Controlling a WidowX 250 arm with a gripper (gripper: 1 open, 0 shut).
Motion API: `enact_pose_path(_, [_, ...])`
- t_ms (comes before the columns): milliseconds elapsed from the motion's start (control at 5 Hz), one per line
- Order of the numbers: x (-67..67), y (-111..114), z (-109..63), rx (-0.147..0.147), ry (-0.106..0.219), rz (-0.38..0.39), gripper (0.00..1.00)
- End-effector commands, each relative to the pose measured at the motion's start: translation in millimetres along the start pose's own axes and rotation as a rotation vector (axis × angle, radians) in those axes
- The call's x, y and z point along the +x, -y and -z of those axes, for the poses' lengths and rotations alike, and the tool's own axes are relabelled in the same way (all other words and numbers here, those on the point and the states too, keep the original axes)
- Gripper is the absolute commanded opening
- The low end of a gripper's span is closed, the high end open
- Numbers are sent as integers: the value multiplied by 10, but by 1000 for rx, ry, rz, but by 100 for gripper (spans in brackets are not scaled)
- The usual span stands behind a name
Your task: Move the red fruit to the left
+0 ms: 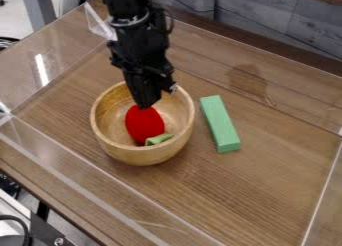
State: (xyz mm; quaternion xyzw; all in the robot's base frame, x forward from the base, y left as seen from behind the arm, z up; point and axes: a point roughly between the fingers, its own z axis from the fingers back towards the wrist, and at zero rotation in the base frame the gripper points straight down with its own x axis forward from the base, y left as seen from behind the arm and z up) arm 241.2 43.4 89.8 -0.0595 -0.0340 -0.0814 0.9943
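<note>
Fruit sat inside the wooden bowl [110, 130]: the red fruit [144, 123] lay there, leafy cap toward the bowl's near rim. Above it the gripper [146, 96] pointed down, jaws clenched. A green block [221, 123] lay just right of the bowl

The red fruit [144, 123] lies in the bowl [110, 140], the block [221, 124] just right of it.
</note>
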Motion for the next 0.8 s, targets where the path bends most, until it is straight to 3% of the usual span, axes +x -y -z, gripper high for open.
enact_pose_path(0, [82, 17, -124, 19, 46, -15, 0])
enact_pose_path(200, [83, 32, -115, 19, 42, -41, 100])
enact_pose_path(400, [34, -44, -4, 16, 32, -22, 100])
enact_pose_path(600, [-5, -126, 41, 13, 30, -14, 0])
